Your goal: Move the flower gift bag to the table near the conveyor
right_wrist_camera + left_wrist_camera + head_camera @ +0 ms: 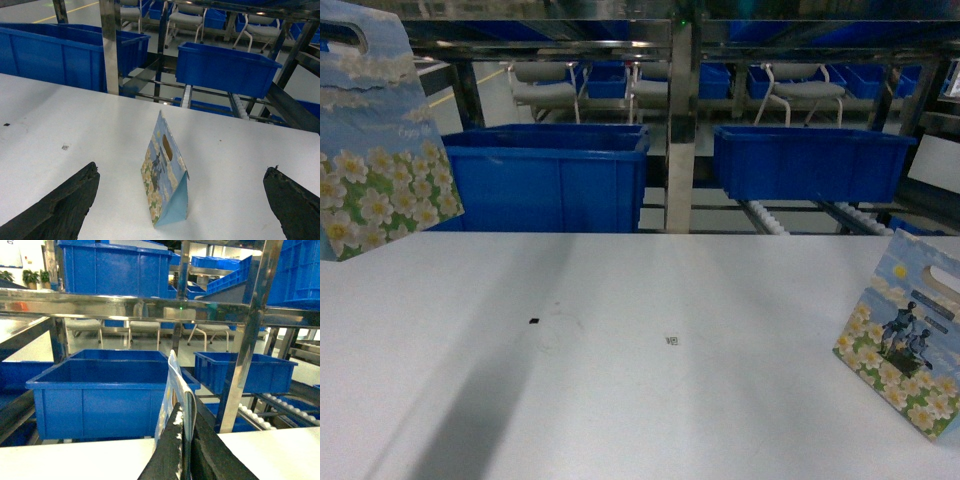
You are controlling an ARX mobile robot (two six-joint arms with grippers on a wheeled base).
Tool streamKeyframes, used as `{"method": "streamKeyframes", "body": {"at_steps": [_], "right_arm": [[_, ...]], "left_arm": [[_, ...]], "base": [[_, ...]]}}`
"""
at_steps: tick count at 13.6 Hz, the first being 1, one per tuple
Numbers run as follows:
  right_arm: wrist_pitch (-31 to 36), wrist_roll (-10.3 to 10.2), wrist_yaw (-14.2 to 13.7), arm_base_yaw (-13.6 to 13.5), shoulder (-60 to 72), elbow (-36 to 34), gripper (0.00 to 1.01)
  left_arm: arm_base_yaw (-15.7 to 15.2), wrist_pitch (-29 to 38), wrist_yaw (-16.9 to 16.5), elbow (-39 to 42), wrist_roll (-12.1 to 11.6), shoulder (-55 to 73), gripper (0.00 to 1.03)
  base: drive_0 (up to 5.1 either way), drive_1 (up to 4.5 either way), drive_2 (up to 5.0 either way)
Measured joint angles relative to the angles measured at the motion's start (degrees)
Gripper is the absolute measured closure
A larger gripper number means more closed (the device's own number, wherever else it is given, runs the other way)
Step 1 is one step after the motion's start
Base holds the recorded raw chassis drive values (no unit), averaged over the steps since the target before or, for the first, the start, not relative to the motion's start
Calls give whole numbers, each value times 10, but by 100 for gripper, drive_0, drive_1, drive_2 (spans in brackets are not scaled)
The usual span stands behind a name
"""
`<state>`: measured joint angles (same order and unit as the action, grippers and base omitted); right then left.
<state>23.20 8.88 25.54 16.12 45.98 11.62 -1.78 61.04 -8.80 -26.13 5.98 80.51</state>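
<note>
A flower gift bag [380,150], blue with white blossoms, fills the upper left of the head view. In the left wrist view my left gripper [186,412] is shut on the top edge of that bag [170,390]; its base is hidden. A second flower gift bag [905,345] stands upright on the white table [640,380] at the right. The right wrist view shows this second bag [162,185] ahead of my right gripper [182,167], whose fingers are wide open and apart from it. The conveyor [765,215] runs behind the table's far edge. Neither gripper shows in the head view.
Two large blue bins [545,175] [810,160] sit on the steel rack just beyond the table's far edge. A steel post [678,130] rises between them. Small dark specks [533,321] lie on the tabletop. Chairs stand further back.
</note>
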Motion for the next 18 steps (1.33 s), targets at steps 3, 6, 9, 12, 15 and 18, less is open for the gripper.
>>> {"method": "streamKeyframes", "body": {"at_steps": [3, 6, 9, 12, 15, 18], "right_arm": [[0, 0, 0, 0, 0, 0, 3], [0, 0, 0, 0, 0, 0, 3], [0, 0, 0, 0, 0, 0, 3], [0, 0, 0, 0, 0, 0, 3], [0, 0, 0, 0, 0, 0, 3], [0, 0, 0, 0, 0, 0, 3]], "left_arm": [[-2, -1, 4, -1, 0, 0, 101], [-2, -1, 4, -1, 0, 0, 101], [33, 28, 23, -57, 5, 19, 101], [54, 52, 22, -70, 16, 78, 101], [54, 97, 27, -100, 15, 170, 101], [42, 124, 6, -114, 15, 249, 101]], "base": [[0, 0, 0], [0, 0, 0], [0, 0, 0], [0, 0, 0], [0, 0, 0], [0, 0, 0]]}}
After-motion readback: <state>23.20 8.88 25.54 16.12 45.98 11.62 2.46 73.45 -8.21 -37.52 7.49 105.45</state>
